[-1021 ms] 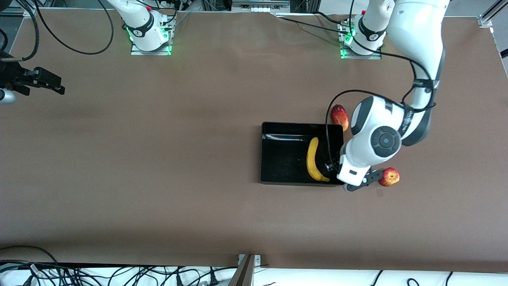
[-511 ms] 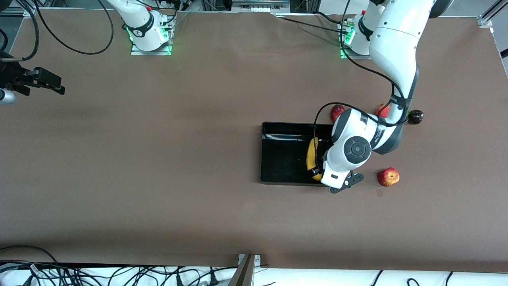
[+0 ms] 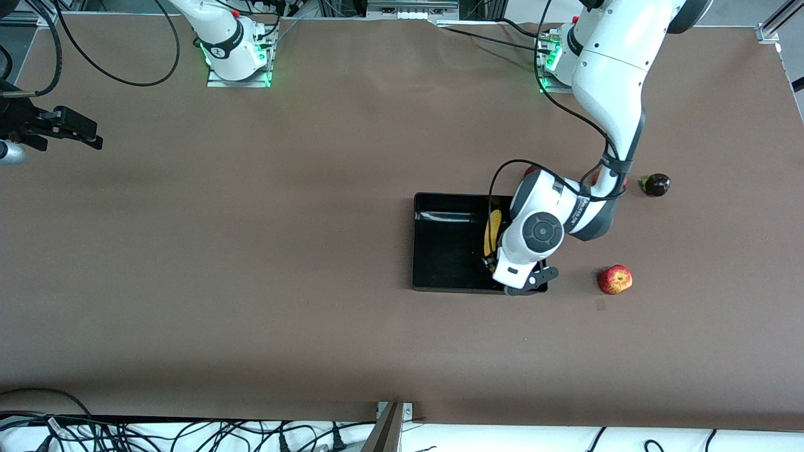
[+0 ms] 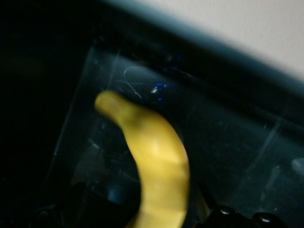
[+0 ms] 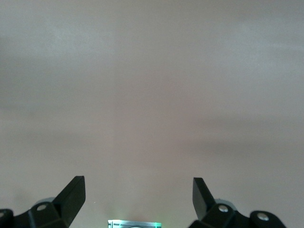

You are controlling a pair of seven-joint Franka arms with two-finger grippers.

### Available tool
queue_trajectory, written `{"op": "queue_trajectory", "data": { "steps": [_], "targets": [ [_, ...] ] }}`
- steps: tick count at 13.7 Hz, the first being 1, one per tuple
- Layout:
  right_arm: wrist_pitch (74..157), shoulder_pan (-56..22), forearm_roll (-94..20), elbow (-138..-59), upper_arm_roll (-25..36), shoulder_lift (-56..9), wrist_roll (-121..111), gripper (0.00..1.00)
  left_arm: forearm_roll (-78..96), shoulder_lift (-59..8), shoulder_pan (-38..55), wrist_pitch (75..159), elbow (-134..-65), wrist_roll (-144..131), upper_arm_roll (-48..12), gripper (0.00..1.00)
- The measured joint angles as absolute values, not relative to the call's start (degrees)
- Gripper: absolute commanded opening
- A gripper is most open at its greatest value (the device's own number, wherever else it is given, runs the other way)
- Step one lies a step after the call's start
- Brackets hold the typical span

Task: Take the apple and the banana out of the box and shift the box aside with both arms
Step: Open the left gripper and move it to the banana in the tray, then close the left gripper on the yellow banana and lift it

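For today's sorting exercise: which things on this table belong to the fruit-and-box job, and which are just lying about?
Job:
- banana, in the box, under the left gripper
- apple, on the table toward the left arm's end
- right gripper, open, waiting

Lying about:
- dark round fruit, farther from the camera than the apple

A small dark round fruit point(image 3: 657, 184) – possibly a pomegranate – is lying on the brown table point(image 3: 251, 263), toward the left arm's end. Black cables point(image 3: 188, 433) are lying along the table's edge nearest the camera – loosely tangled.
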State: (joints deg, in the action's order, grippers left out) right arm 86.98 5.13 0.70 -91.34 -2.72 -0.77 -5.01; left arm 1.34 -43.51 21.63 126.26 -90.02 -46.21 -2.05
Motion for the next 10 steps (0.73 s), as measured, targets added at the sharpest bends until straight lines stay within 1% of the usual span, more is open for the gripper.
{"op": "queue_trajectory", "data": {
  "steps": [5, 6, 7, 8, 9, 10],
  "targets": [
    [87.0, 5.1, 0.7, -91.3, -2.7, -0.8, -5.0, 1.0, 0.5, -43.4, 21.7, 126.4, -90.6, -46.2, -2.9, 1.0],
    [87.0, 5.1, 0.7, -91.3, -2.7, -0.8, -5.0, 1.0, 0.4, -43.4, 21.7, 126.4, -90.7, -46.1, -2.9, 0.95],
    [87.0, 5.1, 0.7, -91.3, -2.7, -0.8, -5.0, 1.0, 0.4, -43.4, 21.7, 126.4, -90.8, -46.1, -2.9, 0.55],
    [87.0, 5.1, 0.7, -91.3, -2.7, -0.8, -5.0, 1.0, 0.4, -43.4, 21.7, 126.4, -91.0, -46.1, -2.9, 0.19],
    [87.0, 5.1, 0.7, -91.3, -2.7, -0.8, -5.0, 1.0, 0.4, -43.4, 21.6, 126.5, -91.1, -46.1, -2.9, 0.0],
    [87.0, 5.1, 0.7, -91.3, -2.7, -0.8, -5.0, 1.0, 0.4, -43.4, 21.6, 126.5, -91.1, -46.1, -2.9, 0.0]
  ]
}}
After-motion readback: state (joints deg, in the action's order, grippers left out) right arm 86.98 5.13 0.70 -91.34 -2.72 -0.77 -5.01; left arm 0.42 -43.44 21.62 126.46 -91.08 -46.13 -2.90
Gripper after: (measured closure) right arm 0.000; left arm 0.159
